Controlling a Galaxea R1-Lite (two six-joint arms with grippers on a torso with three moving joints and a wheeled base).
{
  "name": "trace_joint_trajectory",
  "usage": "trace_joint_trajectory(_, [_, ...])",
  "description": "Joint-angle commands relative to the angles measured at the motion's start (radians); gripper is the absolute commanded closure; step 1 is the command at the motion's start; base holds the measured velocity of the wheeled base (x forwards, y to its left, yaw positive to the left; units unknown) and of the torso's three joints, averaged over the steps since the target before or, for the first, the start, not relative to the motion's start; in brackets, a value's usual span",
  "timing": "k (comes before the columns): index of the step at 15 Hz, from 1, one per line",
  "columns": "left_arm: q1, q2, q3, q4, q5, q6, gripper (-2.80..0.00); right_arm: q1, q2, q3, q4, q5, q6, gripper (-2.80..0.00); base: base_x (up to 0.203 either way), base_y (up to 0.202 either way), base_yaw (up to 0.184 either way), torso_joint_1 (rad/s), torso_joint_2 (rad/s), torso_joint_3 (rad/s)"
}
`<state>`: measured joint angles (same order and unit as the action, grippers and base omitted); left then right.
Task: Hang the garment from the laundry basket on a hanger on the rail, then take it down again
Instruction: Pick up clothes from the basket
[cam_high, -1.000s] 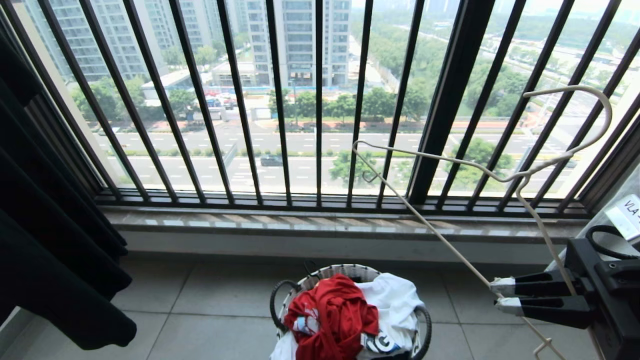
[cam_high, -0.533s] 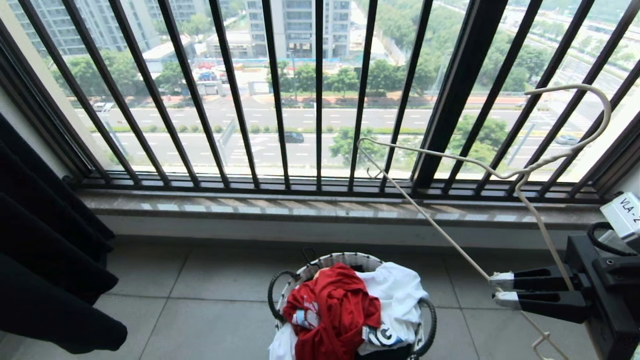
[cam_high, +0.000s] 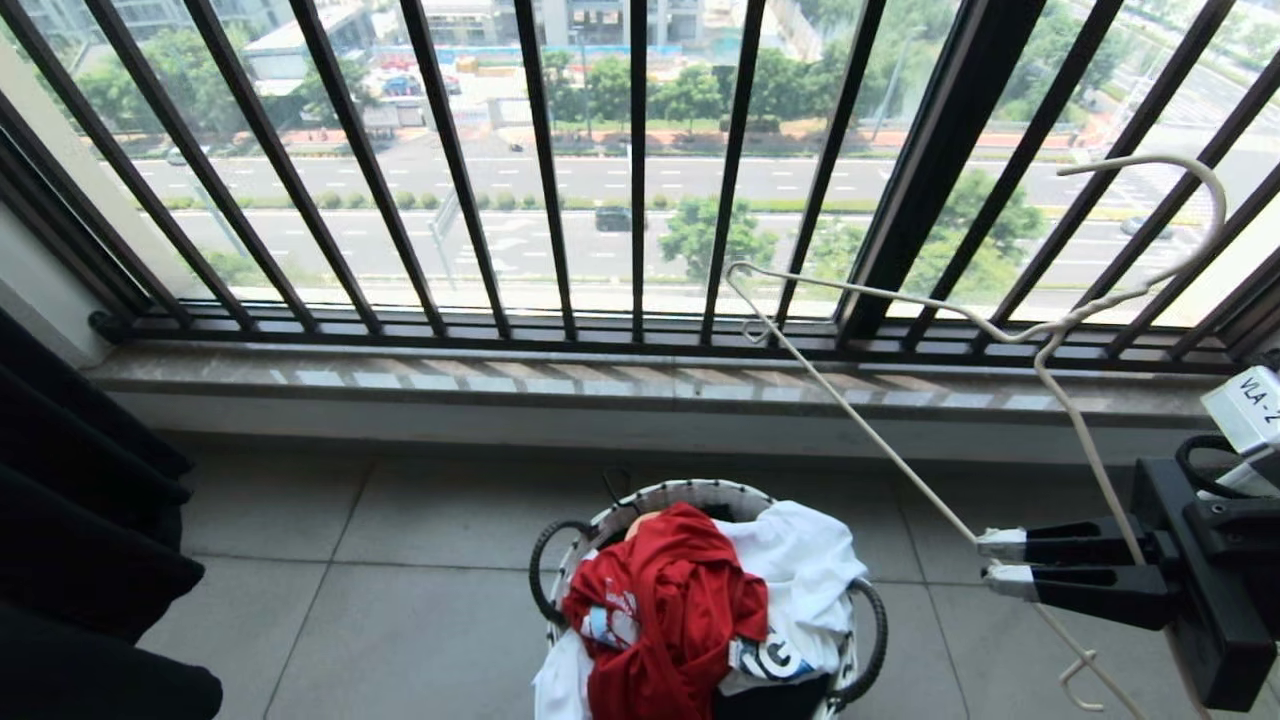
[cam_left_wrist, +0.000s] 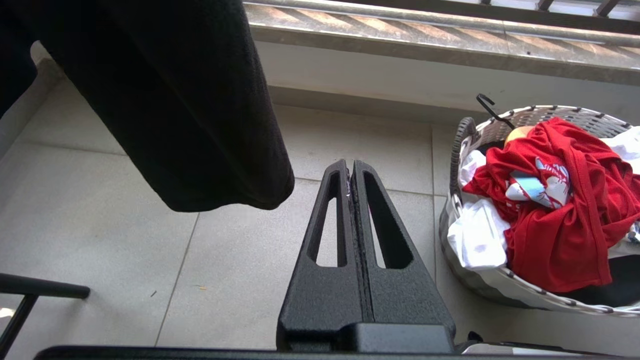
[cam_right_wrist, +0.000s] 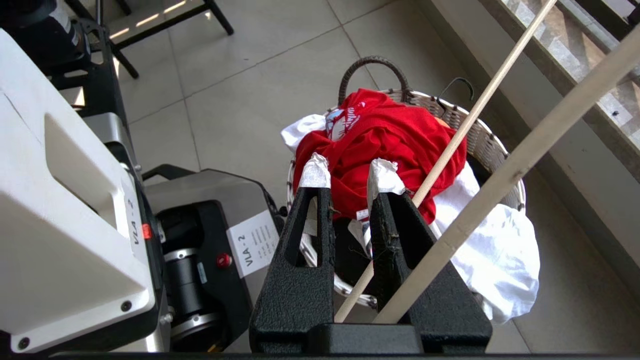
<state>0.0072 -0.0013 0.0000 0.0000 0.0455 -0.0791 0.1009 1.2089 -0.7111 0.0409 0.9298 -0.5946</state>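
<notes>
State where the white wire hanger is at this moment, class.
In the head view the hanger is on the right, held by the right gripper above the floor. It slants up in front of the window railing, right of the laundry basket.

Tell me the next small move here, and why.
Probably lower the left gripper toward the red T-shirt and open it. The shirt lies on top in the basket, untouched; the right gripper already holds the white hanger, and the left is shut and empty.
</notes>
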Motion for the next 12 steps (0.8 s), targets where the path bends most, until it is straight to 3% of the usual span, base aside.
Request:
trace_joint_trajectory(1, [0.000,0.001,0.000,0.000,0.000,-0.001,0.00,0.000,-0.003,0.001,-0.025,0.006,0.040,0.00,0.000,0.000,0.000,0.007,0.00,-0.188])
trace_joint_trajectory(4, [0.000,0.001,0.000,0.002,0.000,0.008,0.00,0.002,-0.015,0.001,-0.050,0.007,0.090,0.00,0.000,0.000,0.000,0.002,0.00,-0.197])
trace_joint_trajectory(12, [0.000,0.001,0.000,0.000,0.007,-0.013,0.00,0.002,-0.010,-0.017,-0.049,0.007,0.119,0.00,0.000,0.000,0.000,0.001,0.00,-0.185])
